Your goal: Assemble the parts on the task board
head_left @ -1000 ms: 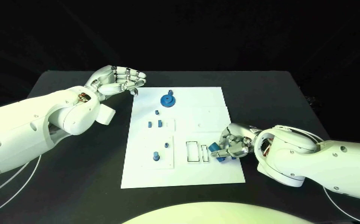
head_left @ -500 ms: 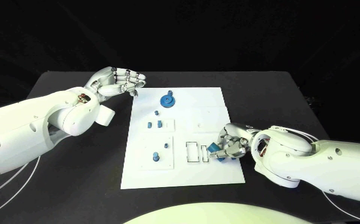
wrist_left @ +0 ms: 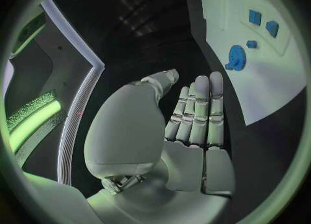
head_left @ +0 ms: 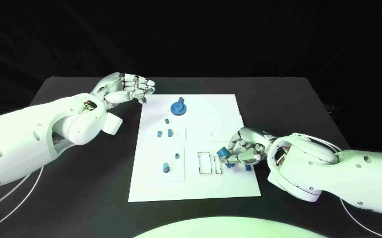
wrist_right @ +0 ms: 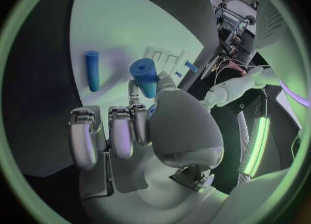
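The white task board [head_left: 215, 114] lies mid-table. My right hand [head_left: 245, 148] hovers over the board's near right part and pinches a short blue cylinder [wrist_right: 145, 77] between thumb and a finger, close to the two rectangular slots [head_left: 210, 162]. A second blue cylinder [wrist_right: 93, 70] lies flat on the board beside that hand. A blue gear [head_left: 179, 106] stands at the board's far end, with several small blue pegs [head_left: 164, 133] down the left side. My left hand [head_left: 126, 88] stays off the board's far left corner, fingers drawn together and holding nothing; its palm [wrist_left: 188, 130] faces the gear [wrist_left: 236, 57].
Black table [head_left: 88, 155] surrounds the board on every side, and its far edge runs behind both hands. My left forearm [head_left: 56, 130] lies over the table's left part and my right forearm [head_left: 326, 169] over the near right.
My right hand has shifted slightly left and away from me with the blue cylinder, closer to the slots. The left hand has stayed put.
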### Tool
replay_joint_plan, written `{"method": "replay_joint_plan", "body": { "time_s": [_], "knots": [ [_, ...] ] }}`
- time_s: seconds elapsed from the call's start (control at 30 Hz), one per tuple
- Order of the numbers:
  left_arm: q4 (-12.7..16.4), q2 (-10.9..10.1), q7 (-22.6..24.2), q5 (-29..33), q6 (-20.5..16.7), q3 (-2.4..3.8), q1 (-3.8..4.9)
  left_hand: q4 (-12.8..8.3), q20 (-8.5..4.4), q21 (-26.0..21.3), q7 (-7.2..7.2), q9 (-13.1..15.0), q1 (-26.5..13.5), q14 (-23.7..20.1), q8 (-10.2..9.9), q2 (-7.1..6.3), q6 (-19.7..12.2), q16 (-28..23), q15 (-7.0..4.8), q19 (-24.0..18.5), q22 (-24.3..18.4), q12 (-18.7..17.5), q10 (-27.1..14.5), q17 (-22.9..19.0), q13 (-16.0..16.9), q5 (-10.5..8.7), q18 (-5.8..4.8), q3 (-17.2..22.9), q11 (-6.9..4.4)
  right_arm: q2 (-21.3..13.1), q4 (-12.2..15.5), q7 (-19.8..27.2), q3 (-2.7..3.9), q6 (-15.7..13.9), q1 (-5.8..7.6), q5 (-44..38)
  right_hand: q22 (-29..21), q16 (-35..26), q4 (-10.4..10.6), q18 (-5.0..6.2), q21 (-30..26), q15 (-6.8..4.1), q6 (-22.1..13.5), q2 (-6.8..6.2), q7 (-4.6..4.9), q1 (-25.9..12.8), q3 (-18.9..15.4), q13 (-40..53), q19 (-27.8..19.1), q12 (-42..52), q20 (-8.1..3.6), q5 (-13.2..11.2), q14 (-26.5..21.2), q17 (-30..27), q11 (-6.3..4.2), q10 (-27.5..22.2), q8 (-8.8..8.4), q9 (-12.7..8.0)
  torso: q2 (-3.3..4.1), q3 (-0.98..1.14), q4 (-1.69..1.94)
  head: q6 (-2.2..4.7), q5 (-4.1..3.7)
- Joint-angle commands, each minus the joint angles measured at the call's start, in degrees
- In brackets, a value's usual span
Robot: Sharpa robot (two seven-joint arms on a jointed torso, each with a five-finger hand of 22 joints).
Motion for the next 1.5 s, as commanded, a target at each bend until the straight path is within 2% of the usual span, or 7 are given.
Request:
{"method": "replay_joint_plan", "body": {
  "time_s": [0.03, 0.43, 0.67, 1.27, 1.3, 1.33, 1.5],
  "knots": [
    [0.08, 0.18, 0.11, -0.13, 0.91, 0.03, 0.02, -0.01, 0.28, -0.32, 1.92, 0.09, 0.06, -0.37, 0.19, 0.60, -0.50, 0.28, -0.03, -0.18, -0.06, 0.36, -0.47, -0.05, 0.09, 0.15, 0.80, -0.34, -0.02, 0.80, 0.39, 1.96, 0.04, -1.57, 0.33, 3.87, 14.97, 0.19, 0.16, -1.19, 0.37, -0.36, 1.33, 0.64, -0.90, -0.86, -0.20, 7.93, 5.87, 0.23, -0.46, 0.12, 4.67, 9.08, -0.44, 1.37, 0.17, 0.62, 0.06, -0.04, 0.05, -0.03, 0.44],
    [0.23, 0.27, 0.05, -0.12, 1.17, 0.03, 0.02, -0.01, 0.28, -0.32, 1.92, 0.09, 0.06, -0.37, 0.19, 0.60, -0.50, 0.28, -0.03, -0.18, -0.06, 0.36, -0.47, -0.05, 0.09, 0.15, 0.80, -0.34, -0.02, 4.76, -1.10, 0.85, 0.06, 2.04, 0.31, 4.87, 14.94, 0.18, 0.14, -1.17, 0.30, -0.47, 1.83, 1.26, -1.05, -2.73, -1.12, 8.01, 5.84, 0.08, -0.57, -0.98, 4.68, 9.09, -0.57, 1.45, 0.23, 0.66, 0.07, -0.04, 0.05, -0.44, 0.98],
    [0.31, 0.26, 0.01, -0.09, 1.42, 0.03, 0.02, 0.07, 0.30, -0.36, 1.96, 0.12, 0.01, -0.42, 0.26, 0.70, -0.53, 0.33, 0.00, -0.17, -0.08, 0.54, -0.64, -0.10, 0.09, 0.15, 0.80, -0.38, 0.01, 6.47, -2.24, -0.48, 0.06, 2.42, 0.08, 3.18, 14.98, 0.22, 0.16, -1.20, 0.41, -0.56, 2.14, 1.22, -1.18, -3.83, -2.03, 8.07, 5.88, -0.01, -0.64, -1.60, 4.70, 9.18, -0.67, 1.51, 0.42, 0.80, 0.03, -0.06, -0.09, -0.40, 1.23],
    [0.36, 0.17, -0.32, -0.05, 1.77, 0.03, 0.03, 0.21, 0.32, -0.39, 1.97, 0.13, -0.13, -0.42, 0.28, 0.80, -0.57, 0.36, 0.03, -0.17, -0.09, 0.64, -0.72, -0.12, 0.10, 0.15, 0.79, -0.42, 0.03, 8.42, -3.85, -1.87, 0.07, 4.49, -0.12, 0.97, 14.90, 0.13, 0.17, -1.14, 0.14, -0.69, 2.44, 2.05, -1.37, -7.01, -4.52, 8.07, 5.77, -0.38, -0.78, -2.25, 4.66, 9.01, -0.83, 1.49, 1.01, 1.31, 0.02, -0.01, -0.06, -0.58, 1.67],
    [0.35, 0.16, -0.33, -0.05, 1.77, 0.03, 0.03, 0.25, 0.33, -0.40, 1.96, 0.13, -0.18, -0.42, 0.27, 0.82, -0.60, 0.38, 0.04, -0.17, -0.10, 0.67, -0.76, -0.12, 0.10, 0.15, 0.78, -0.43, 0.03, 8.51, -3.91, -1.90, 0.07, 4.51, -0.13, 0.92, 14.89, 0.13, 0.14, -1.13, 0.11, -0.70, 2.44, 2.08, -1.38, -7.26, -4.84, 8.13, 5.76, -0.36, -0.78, -2.64, 4.66, 9.02, -0.84, 1.52, 1.08, 1.37, 0.03, 0.00, -0.05, -0.59, 1.70],
    [0.35, 0.16, -0.35, -0.05, 1.78, 0.03, 0.03, 0.26, 0.33, -0.41, 1.96, 0.13, -0.18, -0.42, 0.27, 0.83, -0.60, 0.38, 0.04, -0.17, -0.10, 0.67, -0.77, -0.12, 0.10, 0.15, 0.78, -0.44, 0.03, 8.61, -4.00, -1.93, 0.07, 4.50, -0.14, 0.83, 14.89, 0.12, 0.11, -1.13, 0.11, -0.72, 2.40, 2.22, -1.40, -7.69, -5.60, 8.13, 5.76, -0.46, -0.80, -4.58, 4.66, 9.01, -0.86, 1.50, 1.23, 1.53, 0.05, 0.00, -0.05, -0.60, 1.74],
    [0.36, 0.14, -0.41, -0.05, 1.79, 0.03, 0.03, 0.26, 0.33, -0.41, 1.96, 0.13, -0.18, -0.42, 0.27, 0.83, -0.60, 0.38, 0.04, -0.17, -0.10, 0.67, -0.77, -0.12, 0.10, 0.15, 0.78, -0.44, 0.03, 8.95, -4.44, -2.08, 0.07, 3.85, -0.23, 0.13, 14.85, 0.07, 0.16, -1.10, -0.02, -0.71, 2.13, 3.36, -1.39, -9.27, -8.77, 8.26, 5.70, -0.74, -0.81, -10.64, 4.64, 8.93, -0.84, 1.53, 1.76, 2.10, 0.06, -0.03, -0.04, -0.56, 1.83]
  ]
}}
